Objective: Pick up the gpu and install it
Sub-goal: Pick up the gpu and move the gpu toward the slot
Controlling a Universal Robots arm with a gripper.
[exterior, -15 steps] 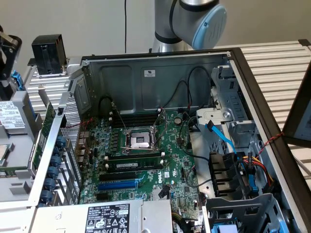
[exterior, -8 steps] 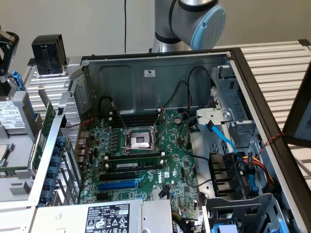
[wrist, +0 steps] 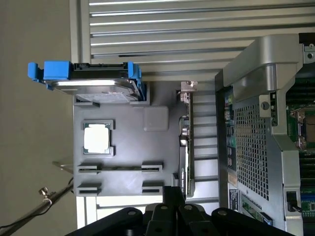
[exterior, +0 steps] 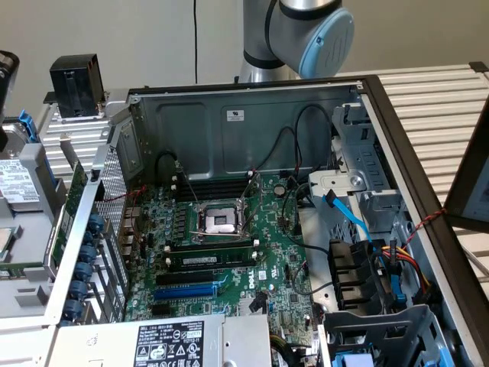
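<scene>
Beside the computer case's (exterior: 252, 115) vented side, on the exterior view's left, a grey tray (wrist: 128, 147) rests on the slatted tabletop (wrist: 172, 29). It carries a blue-railed hard drive (wrist: 93, 83), a processor chip (wrist: 97, 138) and, nearest the case, the gpu (wrist: 184, 142) standing on edge. The claw (wrist: 173, 196) hangs at the gpu's end, fingers together; whether they touch it I cannot tell. Inside the case lies the motherboard (exterior: 229, 229).

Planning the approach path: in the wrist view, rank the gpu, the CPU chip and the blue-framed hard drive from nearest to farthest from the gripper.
From the gripper:
1. gpu: on edge at the grey tray's side, reaching the gripper.
2. CPU chip: flat in a tray pocket, mid-tray.
3. hard drive: at the tray's far end.
</scene>
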